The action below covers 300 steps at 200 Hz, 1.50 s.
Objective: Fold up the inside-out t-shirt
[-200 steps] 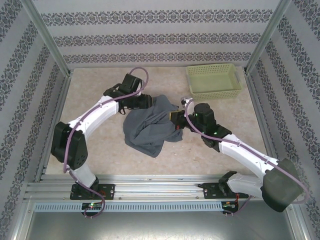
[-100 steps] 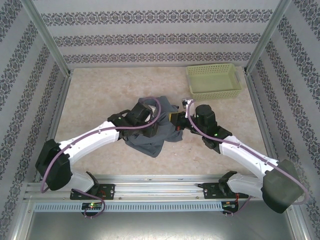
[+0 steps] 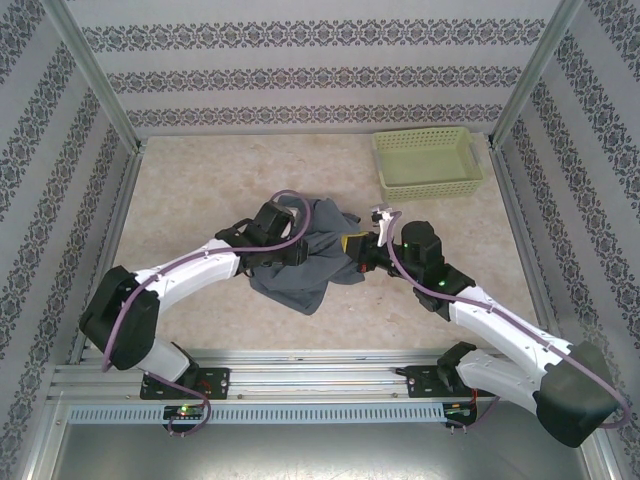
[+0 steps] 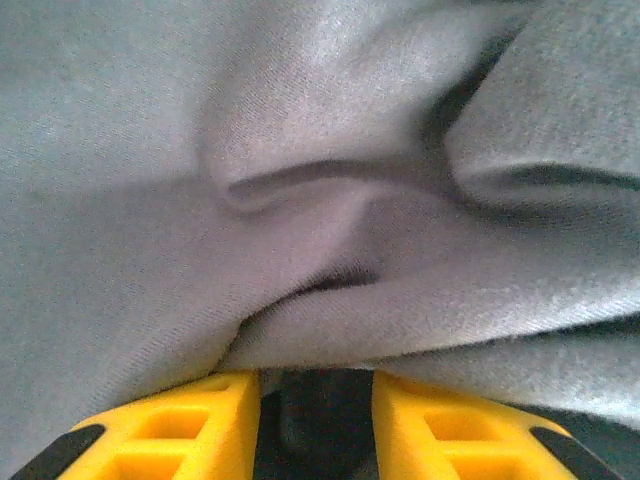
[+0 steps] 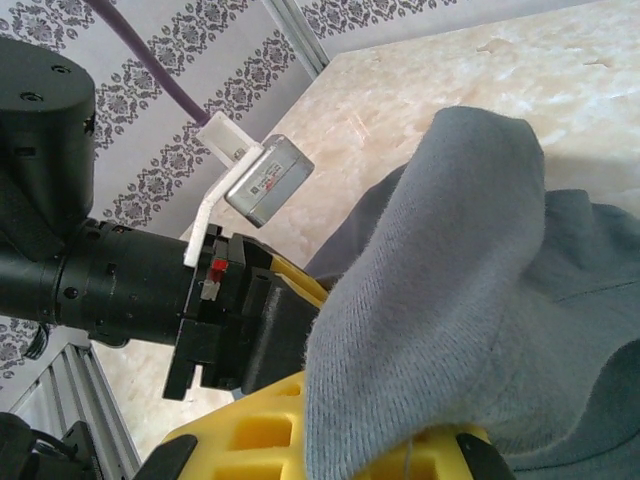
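Inside-out t-shirt (image 3: 310, 278) in right jaws' clamp, left jaws' state unclear, grey box sticker (image 5: 263, 186) illegible

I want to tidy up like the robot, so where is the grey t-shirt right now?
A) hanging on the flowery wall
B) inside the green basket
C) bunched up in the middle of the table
C: the t-shirt lies crumpled on the table near its middle, well apart from the green basket at the far right.
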{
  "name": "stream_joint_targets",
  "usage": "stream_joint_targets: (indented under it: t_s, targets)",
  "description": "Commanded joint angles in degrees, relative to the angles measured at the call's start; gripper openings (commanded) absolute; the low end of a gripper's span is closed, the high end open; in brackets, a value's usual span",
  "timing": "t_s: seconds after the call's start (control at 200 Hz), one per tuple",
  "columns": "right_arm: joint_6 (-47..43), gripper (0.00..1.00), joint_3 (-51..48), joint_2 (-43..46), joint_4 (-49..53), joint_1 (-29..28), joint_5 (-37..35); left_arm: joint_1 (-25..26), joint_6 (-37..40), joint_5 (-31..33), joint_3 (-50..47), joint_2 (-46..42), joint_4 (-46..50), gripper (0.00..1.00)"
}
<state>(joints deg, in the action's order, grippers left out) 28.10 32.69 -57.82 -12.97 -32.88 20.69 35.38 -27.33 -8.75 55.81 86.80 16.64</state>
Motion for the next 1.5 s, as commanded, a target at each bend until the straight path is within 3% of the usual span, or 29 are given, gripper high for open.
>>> stream_joint_targets:
  t_s: [0.0,0.13,0.25,0.41,0.664,0.899,1.329,1.494]
  targets:
    - [-1.6,0.00,0.2,0.5,-1.8,-0.6,0.7,1.3,1.9,-1.1,-1.1,0.7,-2.6,0.37]
    - [-1.3,0.00,0.8,-0.3,-2.3,-0.7,0.7,3.8,4.8,2.1,-1.3,-0.4,-2.2,0.39]
    - [-0.8,0.00,1.1,-0.5,-2.8,-0.7,0.8,8.8,8.7,11.6,-0.9,-2.9,-1.8,0.40]
    - [-0.7,0.00,1.1,0.3,-2.8,-0.9,1.0,9.2,9.1,14.2,-0.8,-2.5,-3.8,0.40]
    - [-0.6,0.00,1.5,0.9,-2.1,-1.0,2.0,9.2,10.3,14.7,2.6,-0.1,-5.7,0.41]
    - [-0.8,0.00,1.4,0.8,-1.9,-1.0,0.9,9.2,11.3,11.1,4.2,1.4,-6.9,0.38]
    - [-0.3,0.00,2.5,0.0,1.1,-0.8,-3.7,9.2,13.5,15.3,5.5,1.4,-4.7,0.05]
    - [1.4,0.00,1.9,-0.4,2.8,1.3,-5.9,9.1,13.3,17.8,3.9,-1.8,-5.3,0.00]
